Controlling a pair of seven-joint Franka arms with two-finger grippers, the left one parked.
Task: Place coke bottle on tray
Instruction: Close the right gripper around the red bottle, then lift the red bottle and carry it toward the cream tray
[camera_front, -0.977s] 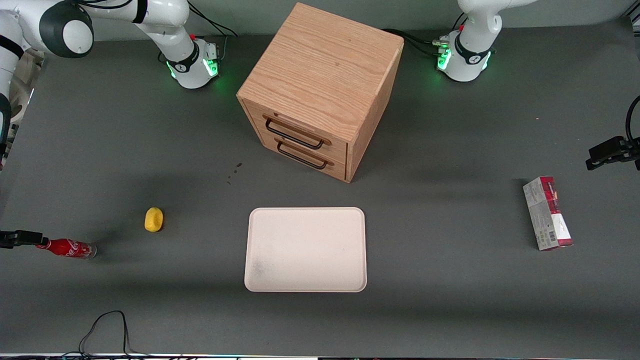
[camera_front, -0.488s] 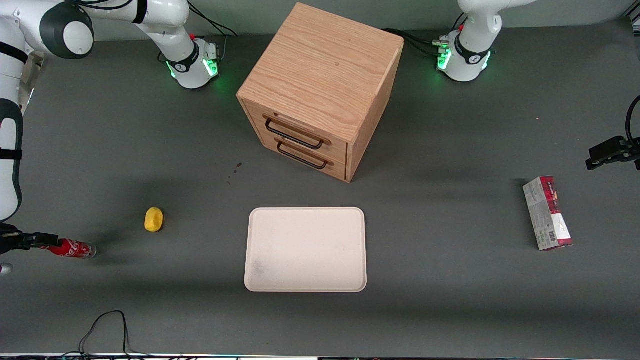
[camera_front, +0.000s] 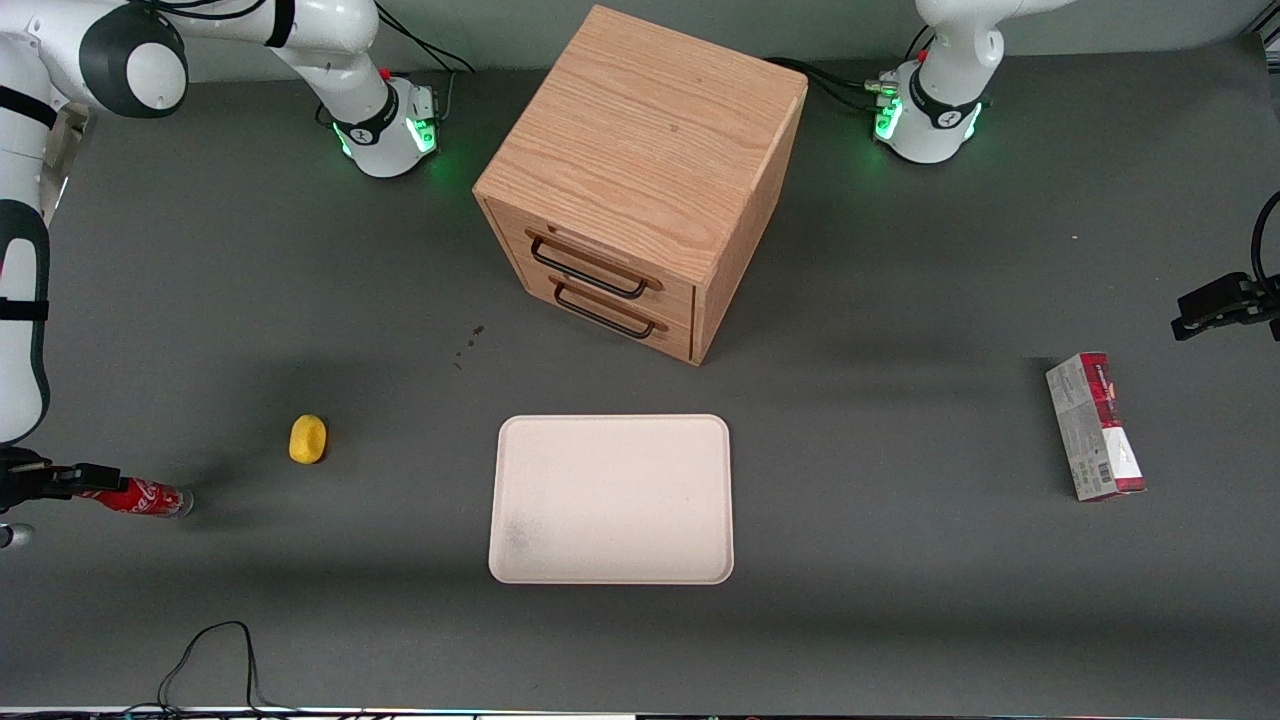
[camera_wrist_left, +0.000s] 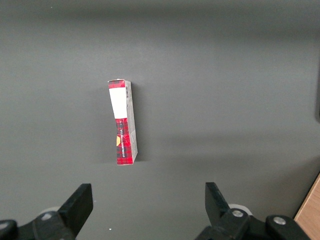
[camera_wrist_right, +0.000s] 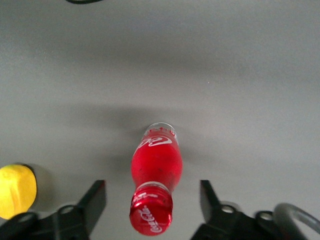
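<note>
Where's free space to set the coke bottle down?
The tray is bare. Bare table between it and the carton, and it and the cabinet. Crowded at the working arm's end: open claw around the coke bottle, yellow lump beside.

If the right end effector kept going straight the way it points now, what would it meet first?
Most likely the small red Coca-Cola bottle standing on the table: the open right end effector straddles its capped end, though the remaining gap is unclear.
</note>
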